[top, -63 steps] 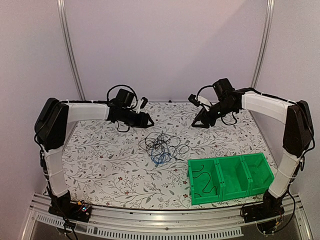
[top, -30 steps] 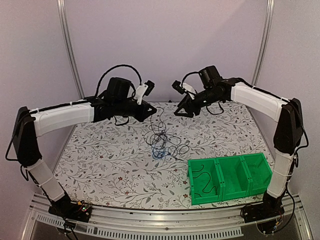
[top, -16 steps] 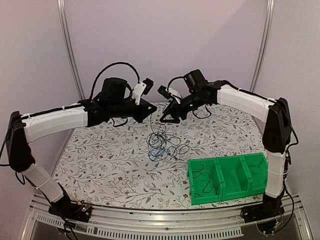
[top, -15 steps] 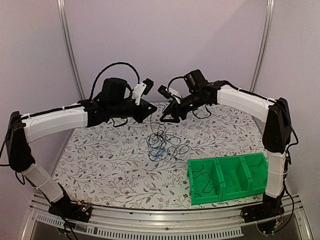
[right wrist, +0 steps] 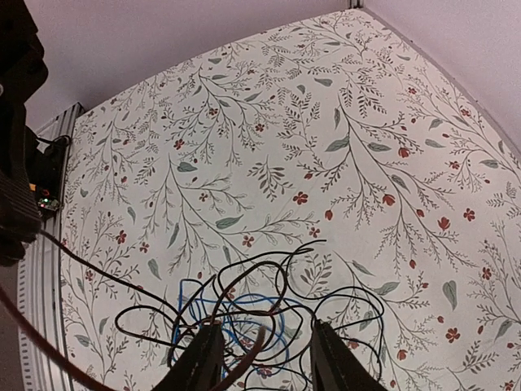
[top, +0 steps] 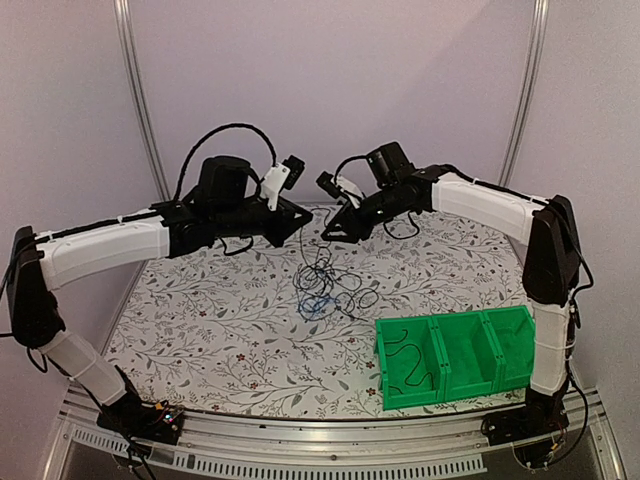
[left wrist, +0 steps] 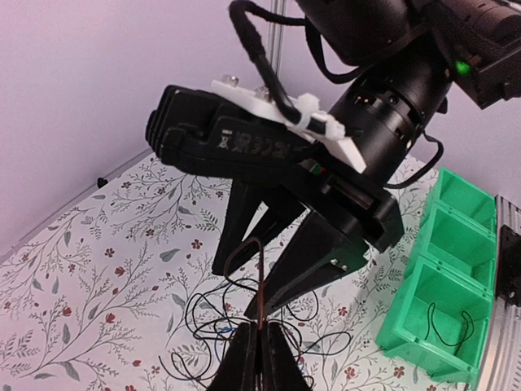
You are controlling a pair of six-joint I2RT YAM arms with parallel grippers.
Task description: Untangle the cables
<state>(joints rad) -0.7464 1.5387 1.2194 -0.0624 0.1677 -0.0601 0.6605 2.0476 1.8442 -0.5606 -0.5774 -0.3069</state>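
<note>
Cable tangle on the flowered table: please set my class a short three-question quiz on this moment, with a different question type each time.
1. True or false: the left hand is shut on a strand lifted from the cables.
2. Which compartment of the green bin holds a black cable? A. the one nearest the tangle. B. the middle one. C. the one farthest from the tangle.
3. Fill in: the one coloured cable in the tangle is ___.

Key: 1 true; 2 A; 3 blue.
</note>
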